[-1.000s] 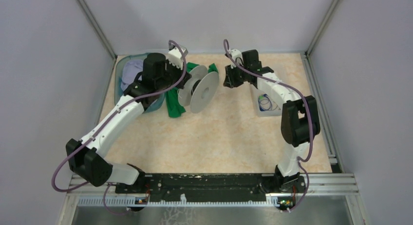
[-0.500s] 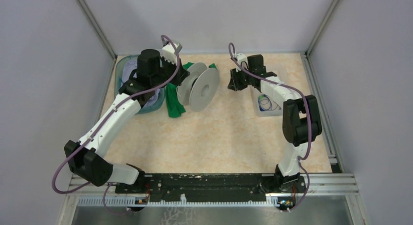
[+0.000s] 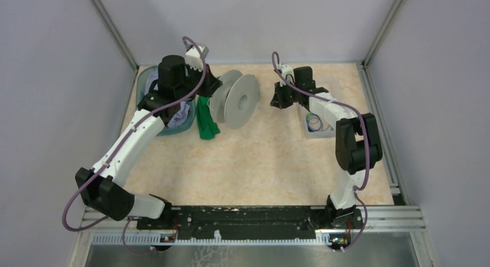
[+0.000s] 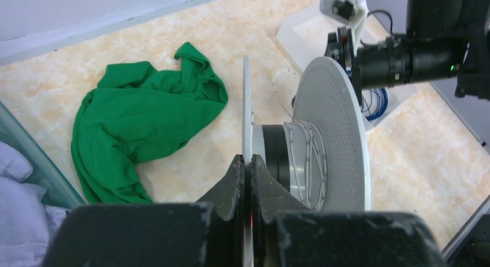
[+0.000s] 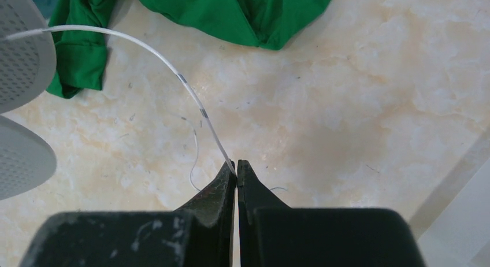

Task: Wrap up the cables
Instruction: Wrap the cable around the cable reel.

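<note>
Step in hand: we are winding the whitish cable (image 5: 182,78) onto the spool (image 4: 329,122). A few turns already lie on its hub.
Left gripper (image 4: 248,160): its jaws are clamped on the thin rim of the near flange and hold the spool with its axle about level.
Right gripper (image 5: 236,163): its jaws are pressed together on the whitish cable, low over the bench (image 3: 260,163).
Whitish cable: it goes in a soft arc from the right jaws up to the spool; a short loose end hangs below the jaws.
Blue cable (image 3: 315,123): it lies coiled in the tray (image 3: 318,136) on the right side, not wound.
Green cloth (image 4: 144,117): it lies on the bench to the left of the spool and partly behind it, apart from the cable.
Next move: we judge that the right arm must carry the cable around the hub under light tension, between the two flanges, while the left jaws hold the spool firm.
Risk: in our opinion, a strong pull can slip the thin cable out of the jaws or tilt the spool.
</note>
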Available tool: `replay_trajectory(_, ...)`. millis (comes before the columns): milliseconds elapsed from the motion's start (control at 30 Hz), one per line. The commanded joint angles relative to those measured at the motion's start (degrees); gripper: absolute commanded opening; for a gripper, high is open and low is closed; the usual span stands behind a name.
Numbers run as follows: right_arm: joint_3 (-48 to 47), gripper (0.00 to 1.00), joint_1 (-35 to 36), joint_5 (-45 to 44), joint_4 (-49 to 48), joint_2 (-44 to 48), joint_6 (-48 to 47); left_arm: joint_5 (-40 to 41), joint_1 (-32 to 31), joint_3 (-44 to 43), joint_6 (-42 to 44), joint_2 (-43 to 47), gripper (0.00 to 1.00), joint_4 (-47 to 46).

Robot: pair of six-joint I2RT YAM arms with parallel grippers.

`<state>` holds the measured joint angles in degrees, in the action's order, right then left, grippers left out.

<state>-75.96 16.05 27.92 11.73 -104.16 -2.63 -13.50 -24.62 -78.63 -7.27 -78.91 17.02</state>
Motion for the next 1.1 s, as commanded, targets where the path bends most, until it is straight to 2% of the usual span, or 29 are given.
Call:
replay_trajectory(0, 1.6, 0.0, 0.4, 2.2, -1.5, 2.8, 0.7, 1.2, 1.6, -4.3, -6.4, -0.1, 0.0, -2.8)
replay_trajectory(333, 7.9, 0.0, 7.7, 3.6, -1.0, 4.8, 1.0, 9.6, 3.1, -4.7, -11.3, -2.0, 0.0, -0.2)
replay_trajectory(633, 10.0, 0.0, 16.6, 5.1, -4.2, 5.2, 3.4, 8.0, 5.9, -3.4, -18.1, -2.9, 0.0, 0.6)
replay_trajectory(867, 9.0, 0.0, 20.8, 10.8, -5.6, 5.8, 4.2, 11.1, 6.1, -1.3, -19.1, -3.7, 0.0, -0.2)
replay_trajectory(1067, 3.6, 0.0, 23.1, 15.2, -2.2, 5.3, 3.3, 12.9, 5.7, 0.7, -18.1, -4.8, 0.0, -1.8)
